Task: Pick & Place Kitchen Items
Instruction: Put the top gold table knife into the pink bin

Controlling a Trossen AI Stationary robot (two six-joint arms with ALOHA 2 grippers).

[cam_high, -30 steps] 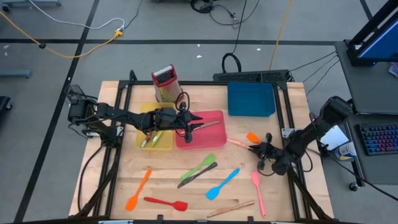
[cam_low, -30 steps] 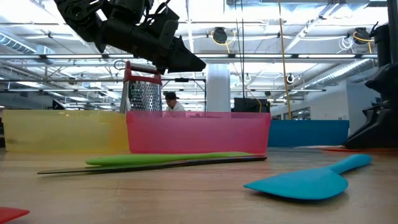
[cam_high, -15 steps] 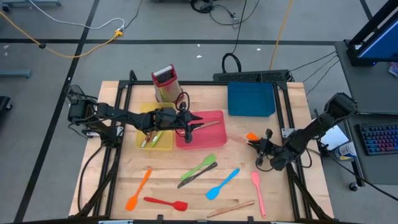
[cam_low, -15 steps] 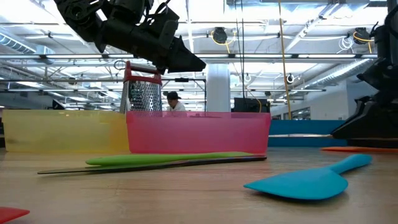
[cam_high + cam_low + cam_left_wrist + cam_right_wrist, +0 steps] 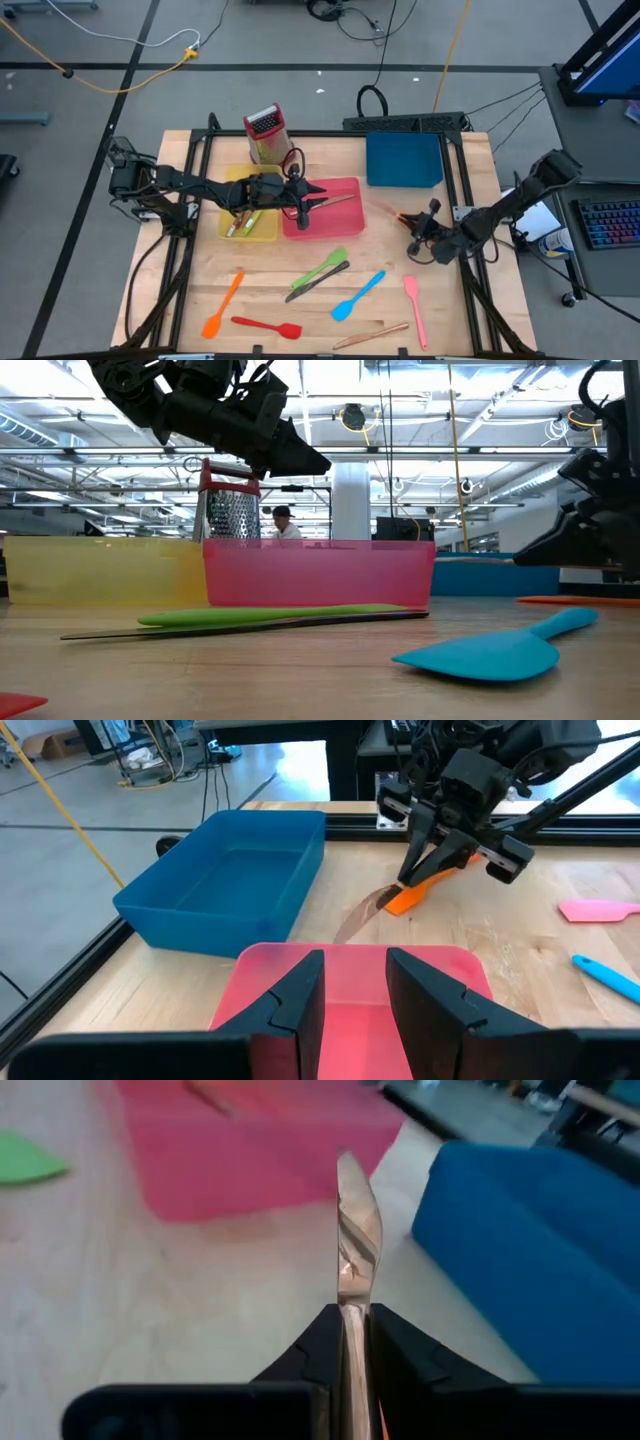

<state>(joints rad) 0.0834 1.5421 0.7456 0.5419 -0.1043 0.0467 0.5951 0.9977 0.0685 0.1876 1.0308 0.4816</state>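
My right gripper [image 5: 415,228] hovers at the table's right, shut on a copper-coloured utensil [image 5: 358,1230], whose blade points toward the pink tray [image 5: 340,225]. An orange spatula [image 5: 415,892] lies on the table just under that gripper. My left gripper [image 5: 355,995] is open above the pink tray with nothing between its fingers. Loose on the wood lie a green spatula [image 5: 322,268], a dark utensil [image 5: 315,283], a blue spatula [image 5: 357,296], a pink spatula [image 5: 413,308], a red spatula [image 5: 267,326] and another orange one [image 5: 222,303]. My right gripper pinches the copper utensil between its two fingers at the part just behind the blade [image 5: 350,1298]. The blade is held about flat and sticks out ahead of the fingers, along their line. The fingers come from the table's right side, slanting slightly down. Whether the blade's free end [image 5: 350,925] touches the table I cannot tell.
A blue tray [image 5: 404,160] stands at the far right. A yellow tray [image 5: 262,232] with utensils in it stands beside the pink one, and a red-topped grater [image 5: 265,135] behind them. A wooden utensil [image 5: 372,335] lies near the front edge.
My right gripper has moved toward the far edge and risen a little, rolling as it went. It has stayed shut on the copper utensil, which has moved with it. The orange spatula has stayed on the table.
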